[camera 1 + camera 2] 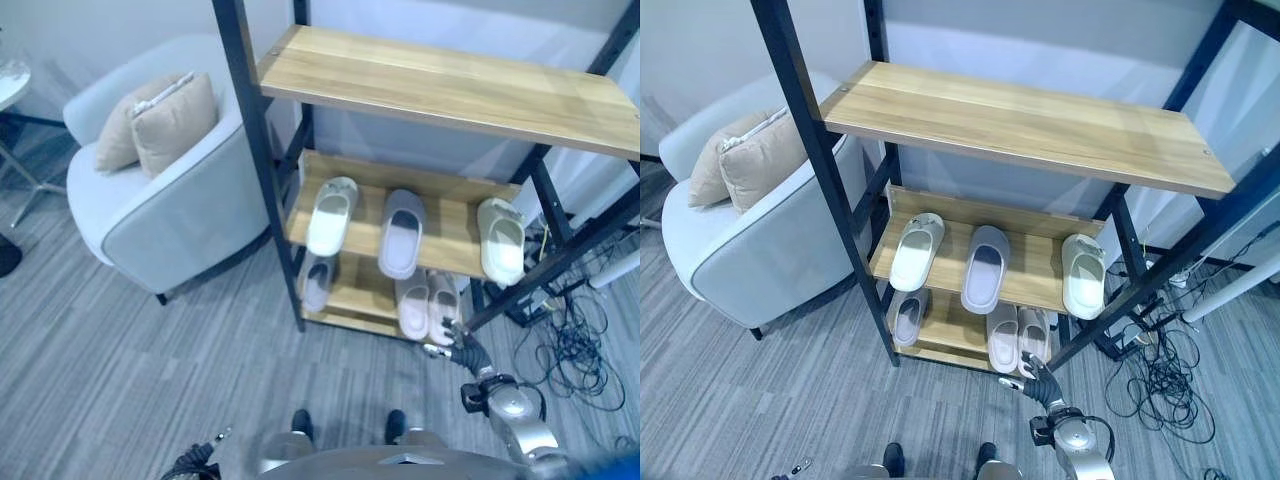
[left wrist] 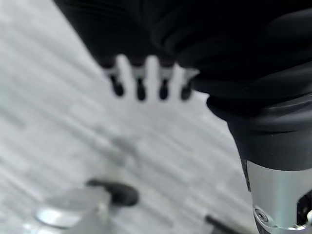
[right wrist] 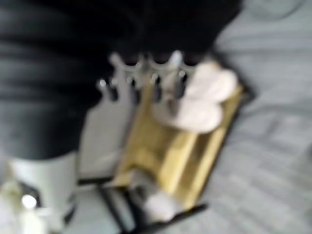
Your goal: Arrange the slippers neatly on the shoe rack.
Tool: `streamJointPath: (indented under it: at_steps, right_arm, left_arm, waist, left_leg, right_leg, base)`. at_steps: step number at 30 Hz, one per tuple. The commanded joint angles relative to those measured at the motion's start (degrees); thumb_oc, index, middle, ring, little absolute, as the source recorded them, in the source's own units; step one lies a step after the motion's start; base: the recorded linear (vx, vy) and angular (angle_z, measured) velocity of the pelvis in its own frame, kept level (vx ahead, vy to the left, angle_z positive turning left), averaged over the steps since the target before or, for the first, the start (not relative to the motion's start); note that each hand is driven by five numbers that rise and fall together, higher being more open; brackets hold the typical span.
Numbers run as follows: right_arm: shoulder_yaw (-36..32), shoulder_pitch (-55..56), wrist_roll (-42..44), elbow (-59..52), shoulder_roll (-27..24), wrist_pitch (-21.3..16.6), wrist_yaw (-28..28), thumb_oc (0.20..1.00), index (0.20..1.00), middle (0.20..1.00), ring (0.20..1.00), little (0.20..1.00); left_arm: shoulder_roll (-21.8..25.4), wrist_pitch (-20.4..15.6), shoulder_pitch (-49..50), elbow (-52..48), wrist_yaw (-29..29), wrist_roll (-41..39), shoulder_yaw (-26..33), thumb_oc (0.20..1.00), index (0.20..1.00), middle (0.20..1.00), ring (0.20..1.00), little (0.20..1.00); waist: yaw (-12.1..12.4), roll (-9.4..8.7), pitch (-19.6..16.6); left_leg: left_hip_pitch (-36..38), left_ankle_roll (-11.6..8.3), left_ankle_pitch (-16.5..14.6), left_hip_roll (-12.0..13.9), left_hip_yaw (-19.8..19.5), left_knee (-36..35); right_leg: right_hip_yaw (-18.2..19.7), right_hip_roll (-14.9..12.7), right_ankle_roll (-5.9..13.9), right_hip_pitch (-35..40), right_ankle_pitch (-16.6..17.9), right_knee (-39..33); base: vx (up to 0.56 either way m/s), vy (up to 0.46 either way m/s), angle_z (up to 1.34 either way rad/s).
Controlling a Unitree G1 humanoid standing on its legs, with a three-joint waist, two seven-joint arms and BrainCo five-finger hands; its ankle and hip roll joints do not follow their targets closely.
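Observation:
A black-framed shoe rack (image 1: 450, 88) with wooden shelves stands ahead. On its middle shelf lie a white slipper (image 1: 331, 214), a grey slipper (image 1: 401, 233) and another white slipper (image 1: 501, 240). The bottom shelf holds a grey slipper (image 1: 317, 281) at the left and a pale pink pair (image 1: 427, 303) at the right. My right hand (image 1: 464, 351) hovers low, just in front of the pink pair, fingers (image 3: 146, 85) straight and holding nothing. My left hand (image 2: 141, 80) hangs open over the grey floor.
A light grey armchair (image 1: 170, 215) with two beige cushions (image 1: 160, 122) stands left of the rack. Tangled black cables (image 1: 575, 350) lie on the floor at the right. A small round table (image 1: 12, 80) is at the far left.

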Motion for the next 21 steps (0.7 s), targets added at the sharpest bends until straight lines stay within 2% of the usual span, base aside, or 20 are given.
streamJointPath:
  at_steps: [1,4,6,8,14,17,18,21]
  right_arm:
    - [-1.3,-0.7,2.2,-4.4,-2.9,-3.0,1.0,1.000,1.000,1.000,1.000,1.000]
    - [-3.9,4.4,4.6,-18.0,-4.8,-4.7,3.5,1.000,1.000,1.000,1.000,1.000]
    - [-4.6,4.8,4.5,-20.4,-5.2,-4.9,3.7,1.000,1.000,1.000,1.000,1.000]
    - [-6.3,3.0,3.0,-22.0,-5.0,-5.5,1.6,1.000,1.000,1.000,1.000,1.000]
    - [-9.1,-7.8,-4.7,-16.3,-7.2,-5.4,-6.9,1.000,1.000,1.000,1.000,1.000]
    - [-9.9,-14.4,-15.7,-10.2,-11.7,-3.2,-12.9,1.000,1.000,1.000,1.000,1.000]
    - [-9.3,-22.8,-23.1,-1.4,-15.4,-0.3,-20.5,1.000,1.000,1.000,1.000,1.000]
    - [-8.8,-27.0,-24.9,-0.5,-16.2,1.4,-23.0,1.000,1.000,1.000,1.000,1.000]
  left_arm:
    - [-1.1,-0.1,0.2,0.1,-0.9,1.6,0.5,1.000,1.000,1.000,1.000,1.000]
    - [-2.9,-0.7,1.4,-0.9,-1.6,6.8,-2.9,1.000,1.000,1.000,1.000,1.000]
    - [-3.3,-0.8,1.6,-1.0,-1.8,7.0,-3.3,1.000,1.000,1.000,1.000,1.000]
    - [-3.7,-0.8,1.9,-1.5,-2.2,7.7,-3.9,1.000,1.000,1.000,1.000,1.000]
    - [-4.0,0.0,2.0,-1.5,-2.1,12.4,-6.7,1.000,1.000,1.000,1.000,1.000]
    - [-3.9,0.3,1.8,-1.9,-2.1,14.8,-7.9,1.000,1.000,1.000,1.000,1.000]
    - [-3.4,-0.2,0.8,-2.9,-0.5,17.9,-10.9,1.000,1.000,1.000,1.000,1.000]
    - [-3.1,-0.3,-0.5,-3.7,0.7,18.2,-11.9,1.000,1.000,1.000,1.000,1.000]
  waist:
    - [-1.5,-1.28,-0.7]
    - [-2.7,-1.09,-1.2]
    - [-2.7,-1.02,-1.4]
    - [-2.5,-0.86,-1.6]
    - [-0.5,-0.73,-1.9]
    - [1.3,-0.77,-1.7]
    - [3.2,-0.88,-0.6]
    - [3.8,-0.96,0.6]
  left_leg:
    - [-3.6,-2.78,-3.2,4.0,-3.7,5.1]
    - [-2.4,-2.68,-3.4,3.8,-3.4,4.4]
    - [-2.2,-2.65,-3.5,3.7,-3.5,4.2]
    - [-1.8,-2.53,-3.7,3.6,-3.8,4.0]
    - [-1.8,-2.10,-4.3,3.1,-4.4,4.0]
    - [-2.3,-1.82,-4.7,2.8,-5.0,4.1]
    - [-3.8,-1.66,-4.8,2.5,-5.8,4.9]
    - [-5.7,-1.56,-4.7,2.2,-6.3,5.6]
  right_leg:
    - [-0.5,0.0,-0.12,1.8,-1.8,2.3]
    - [-0.6,-0.2,0.31,2.5,-1.6,1.4]
    - [-0.7,-0.2,0.42,2.7,-1.5,1.3]
    - [-0.8,-0.3,0.57,3.2,-1.5,0.7]
    - [-1.4,-0.5,0.68,3.7,-1.5,-0.2]
    - [-2.0,-0.6,0.79,4.2,-1.6,-1.2]
    - [-2.5,-0.8,0.87,3.8,-1.6,-1.5]
    - [-2.6,-0.9,0.83,2.9,-1.3,-1.7]
  base:
    - [0.06,0.049,0.00]
    - [0.05,0.048,-0.02]
    - [0.05,0.024,-0.01]
    - [0.07,0.024,-0.03]
    - [0.05,0.025,-0.01]
    - [0.05,0.028,0.06]
    - [0.00,0.026,0.14]
    - [-0.06,0.017,0.20]
